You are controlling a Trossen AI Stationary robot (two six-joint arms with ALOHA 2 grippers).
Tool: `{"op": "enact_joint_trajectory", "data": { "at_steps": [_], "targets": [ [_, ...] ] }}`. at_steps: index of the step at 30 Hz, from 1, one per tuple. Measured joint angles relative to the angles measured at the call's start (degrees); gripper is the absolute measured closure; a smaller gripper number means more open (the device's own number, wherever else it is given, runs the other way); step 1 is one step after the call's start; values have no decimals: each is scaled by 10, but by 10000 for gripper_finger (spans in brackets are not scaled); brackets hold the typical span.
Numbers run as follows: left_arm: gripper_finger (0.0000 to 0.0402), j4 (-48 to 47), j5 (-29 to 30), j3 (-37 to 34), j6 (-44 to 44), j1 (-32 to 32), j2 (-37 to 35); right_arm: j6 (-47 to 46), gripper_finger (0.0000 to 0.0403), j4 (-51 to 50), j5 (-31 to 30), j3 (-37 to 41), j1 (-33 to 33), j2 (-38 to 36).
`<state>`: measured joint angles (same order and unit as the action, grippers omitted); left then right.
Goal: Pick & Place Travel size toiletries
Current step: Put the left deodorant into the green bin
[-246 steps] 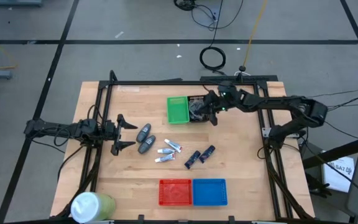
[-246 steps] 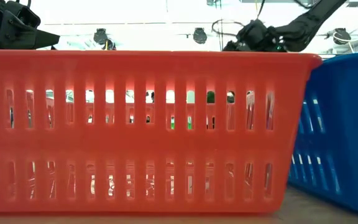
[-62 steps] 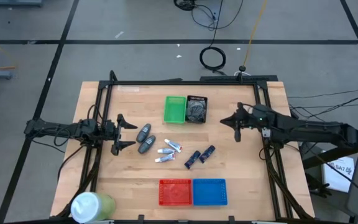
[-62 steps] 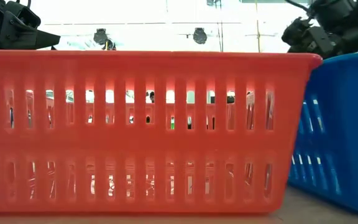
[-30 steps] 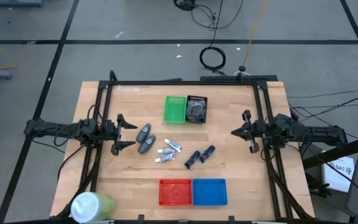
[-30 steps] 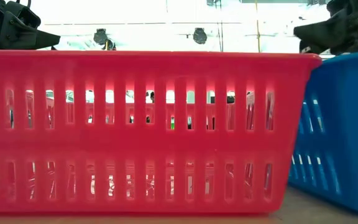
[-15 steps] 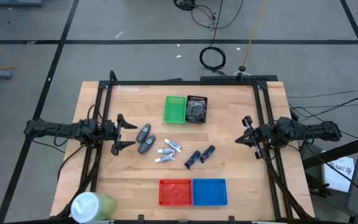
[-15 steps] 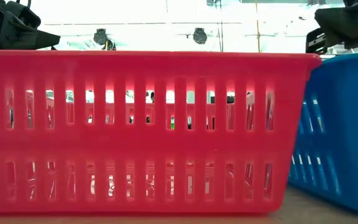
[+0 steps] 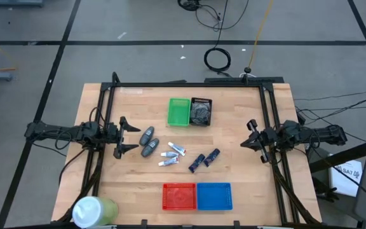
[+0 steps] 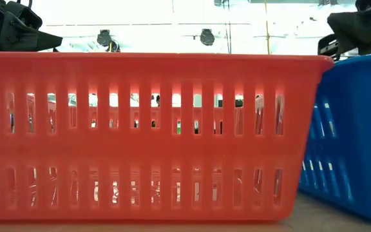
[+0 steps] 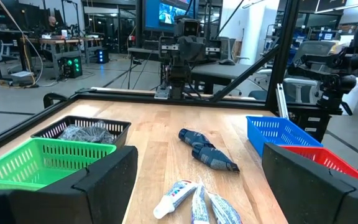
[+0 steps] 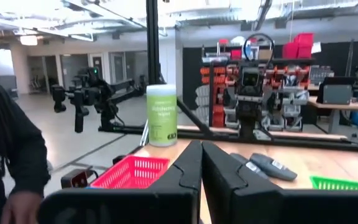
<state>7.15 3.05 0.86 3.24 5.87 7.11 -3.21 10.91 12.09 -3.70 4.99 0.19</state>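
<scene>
Wooden table (image 9: 132,181) with toiletries (image 9: 170,151), four trays (image 9: 196,196), pale cylinder (image 9: 93,210).

Table hidden in the low view
The tabletop is blocked by the slotted red plastic tray (image 10: 153,135) and blue plastic tray (image 10: 353,142), cut off rightward.

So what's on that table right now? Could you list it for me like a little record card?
left gripper: open, at the table's left side, beside two grey oval containers
right gripper: at the table's right edge, holding nothing
loose on wood: three white-silver tubes, two dark navy tubes
far trays: green tray, black tray with grey contents
near trays: red tray, blue tray
</scene>
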Motion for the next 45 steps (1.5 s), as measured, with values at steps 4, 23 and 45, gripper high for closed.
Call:
{"op": "enact_joint_trajectory", "data": {
  "at_steps": [4,23,45],
  "targets": [
    [64,0,0,0,0,0,0,19,403,-25,-1,0,0,0],
    [64,0,0,0,0,0,0,-32,403,-69,-1,2,0,1],
    [64,-19,-15,0,64,0,4,-32,403,-55,1,3,0,1]
  ]
}}
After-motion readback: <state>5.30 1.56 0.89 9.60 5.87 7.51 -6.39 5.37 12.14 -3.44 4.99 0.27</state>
